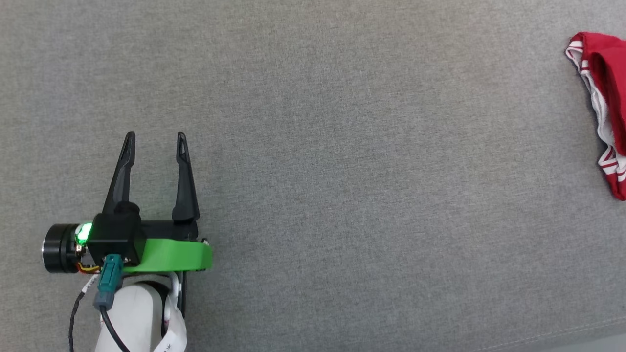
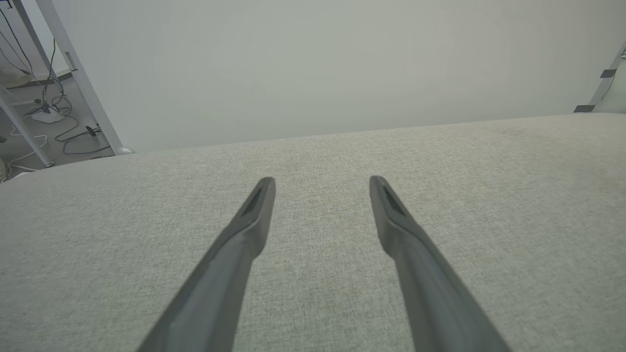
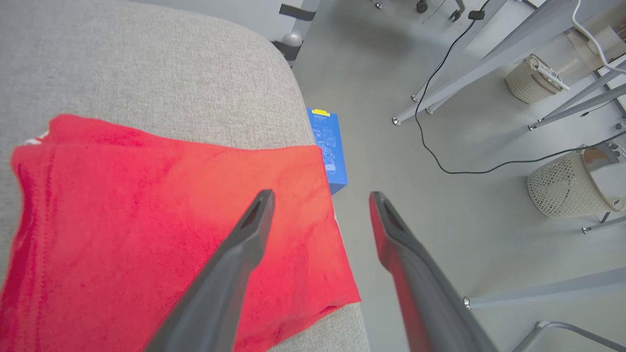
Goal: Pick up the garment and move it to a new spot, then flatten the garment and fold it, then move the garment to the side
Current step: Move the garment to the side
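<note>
Observing red jersey-style garment [image 1: 611, 63] with red-and-white striped trim lying folded at right edge of grey woven-fabric table [image 1: 342, 146], seemingly being parked aside. Recording right gripper [image 3: 320, 195] hovering over it, fingers spread, clasping nothing; left gripper [image 1: 155, 136] idling well apart, fingers also spread.

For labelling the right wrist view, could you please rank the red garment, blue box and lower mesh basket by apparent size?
1. red garment
2. lower mesh basket
3. blue box
Garment is nearest the camera, so real sizes stay unsure.
</note>
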Controlling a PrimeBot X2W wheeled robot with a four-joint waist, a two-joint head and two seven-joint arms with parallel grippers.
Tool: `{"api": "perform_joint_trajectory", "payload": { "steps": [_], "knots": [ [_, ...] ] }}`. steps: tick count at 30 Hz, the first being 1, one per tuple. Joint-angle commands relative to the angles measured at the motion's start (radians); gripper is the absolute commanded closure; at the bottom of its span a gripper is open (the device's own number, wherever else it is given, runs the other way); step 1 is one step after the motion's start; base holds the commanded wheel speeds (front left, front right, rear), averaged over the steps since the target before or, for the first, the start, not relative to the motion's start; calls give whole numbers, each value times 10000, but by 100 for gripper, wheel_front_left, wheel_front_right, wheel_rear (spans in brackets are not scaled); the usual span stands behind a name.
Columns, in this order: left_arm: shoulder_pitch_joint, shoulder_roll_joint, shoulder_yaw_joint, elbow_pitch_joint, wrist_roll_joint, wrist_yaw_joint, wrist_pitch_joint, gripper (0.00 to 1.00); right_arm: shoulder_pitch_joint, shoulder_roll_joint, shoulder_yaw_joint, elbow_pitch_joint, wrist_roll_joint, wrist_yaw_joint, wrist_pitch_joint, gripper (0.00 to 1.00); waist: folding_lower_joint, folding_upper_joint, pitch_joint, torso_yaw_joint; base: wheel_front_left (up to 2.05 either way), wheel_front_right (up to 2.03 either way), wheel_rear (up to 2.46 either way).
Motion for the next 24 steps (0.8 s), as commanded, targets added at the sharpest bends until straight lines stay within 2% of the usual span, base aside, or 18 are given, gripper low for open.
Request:
{"api": "perform_joint_trajectory", "payload": {
  "steps": [1, 7, 10, 18, 24],
  "knots": [
    [198, -9, 23, 52, -33, 66, -57, 0, 33, 148, -92, -99, -10, -9, -340, 0, 0, -1, -562, 128, 0, 0, 0],
    [763, -115, 77, 274, -152, 130, -57, 0, 470, 614, -448, -969, -466, -9, -2192, 0, 0, -1, -1461, 368, 0, 0, 0],
    [987, -175, 126, 299, -232, 175, -57, 0, 750, 1034, -873, -1521, -711, -9, -2689, 0, 0, -1, -1783, 496, 0, 0, 0],
    [1416, -316, 184, 420, -413, 218, -57, 0, 2322, 2964, -2679, -4361, -2044, -9, -3096, 0, 0, -1, -2562, 1048, 0, 0, 0],
    [1465, -388, 103, 616, -487, 163, -57, 0, 3854, 4593, -3139, -6674, -2694, -9, -3104, 0, 0, -1, -3001, 1528, 0, 0, 0]
  ]
}}
